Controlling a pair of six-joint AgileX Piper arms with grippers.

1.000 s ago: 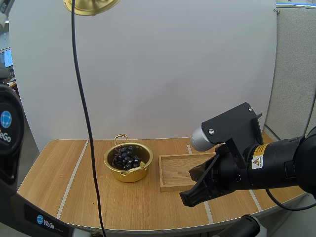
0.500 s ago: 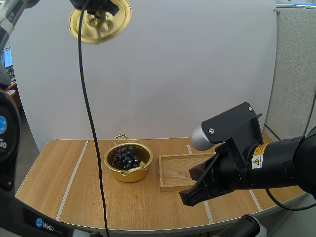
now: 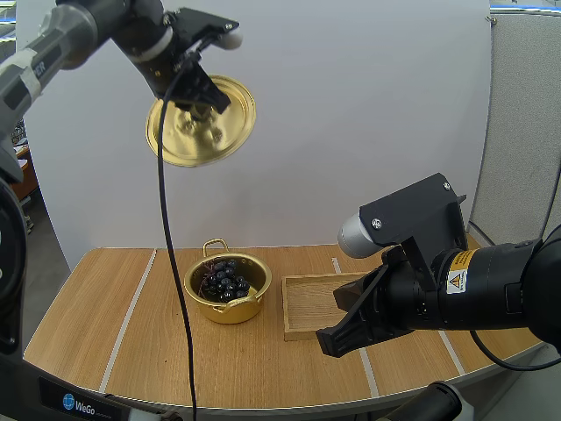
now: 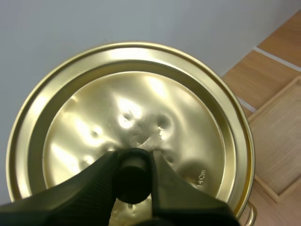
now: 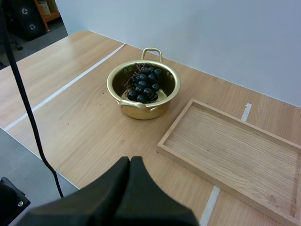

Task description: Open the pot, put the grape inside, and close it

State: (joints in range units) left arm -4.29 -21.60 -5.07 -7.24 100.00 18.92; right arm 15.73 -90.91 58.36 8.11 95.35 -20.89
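Observation:
A gold pot point(image 3: 227, 287) point(image 5: 143, 90) stands uncovered on the table, with a dark bunch of grapes point(image 3: 224, 280) point(image 5: 145, 84) lying inside it. High above it, my left gripper point(image 3: 198, 98) point(image 4: 134, 176) holds the gold lid point(image 3: 202, 123) point(image 4: 131, 127) tilted, its two fingers pinched on the lid's black knob point(image 4: 133, 173). My right gripper point(image 3: 337, 344) point(image 5: 130, 165) hovers over the table's front edge, right of the pot, its fingers lying together as one dark wedge with nothing in them.
A shallow wooden tray point(image 3: 308, 307) point(image 5: 235, 156) lies just right of the pot, partly under my right arm. Bare tabletop stretches left of the pot point(image 3: 105, 298).
My left arm has brought the lid down and to the right, from the view's top edge to well above the pot. The right gripper has barely shifted.

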